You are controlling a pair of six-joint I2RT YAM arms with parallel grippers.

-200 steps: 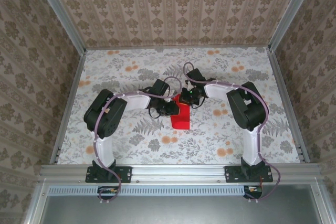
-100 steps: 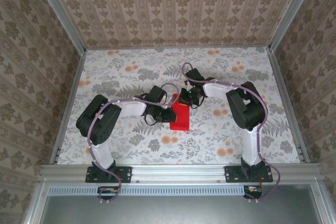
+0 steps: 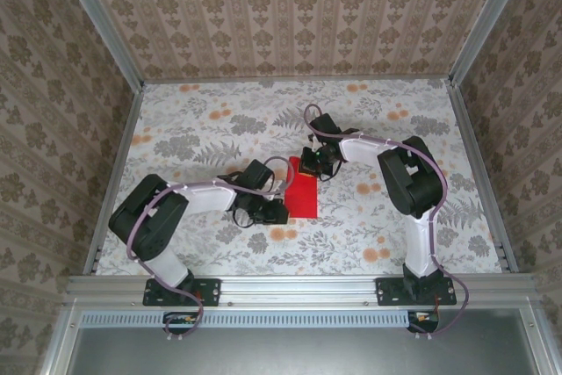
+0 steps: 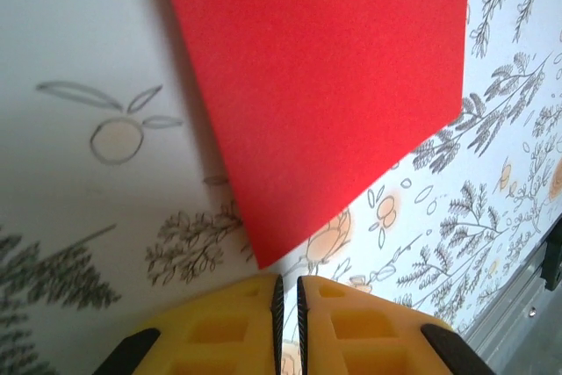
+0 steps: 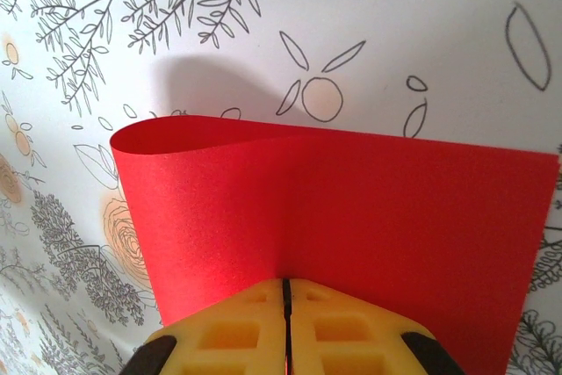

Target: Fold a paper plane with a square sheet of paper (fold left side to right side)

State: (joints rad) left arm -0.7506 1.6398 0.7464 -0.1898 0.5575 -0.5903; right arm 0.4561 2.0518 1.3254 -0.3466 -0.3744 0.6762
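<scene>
Red sheet of paper (image 3: 301,199) sits mid-table on the flower-print tabletop (image 3: 202,129), between the two grippers. From the top camera it reads as a slanted four-sided patch, far end toward the right gripper (image 3: 313,167), near-left corner at the left gripper (image 3: 279,211).

Right gripper: jaws fully together, pressed down on top of the sheet, inside its edge. In the right wrist view the yellow fingers (image 5: 237,331) meet with no gap and the red paper (image 5: 351,208) runs on under the tips of the gripper (image 5: 285,284). One end of the sheet curls over in a soft roll, not a pressed crease; the other end lies flatter with a sharp corner. Shadow on the tabletop beyond the rolled end, so that part is off the surface.

Left gripper: jaws all but closed, only a thin slit between the yellow fingers (image 4: 228,322). Nothing visible in the slit. In the left wrist view the pointed corner of the sheet (image 4: 325,85) ends just ahead of the gripper (image 4: 287,280), slightly to one side of the slit. Can't tell if the corner touches a finger; it doesn't look pinched. The sheet throws a shadow on the tabletop along one long edge here too, so this end also looks raised.

No pointed plane shape: one broad red panel with a loose curl.
</scene>
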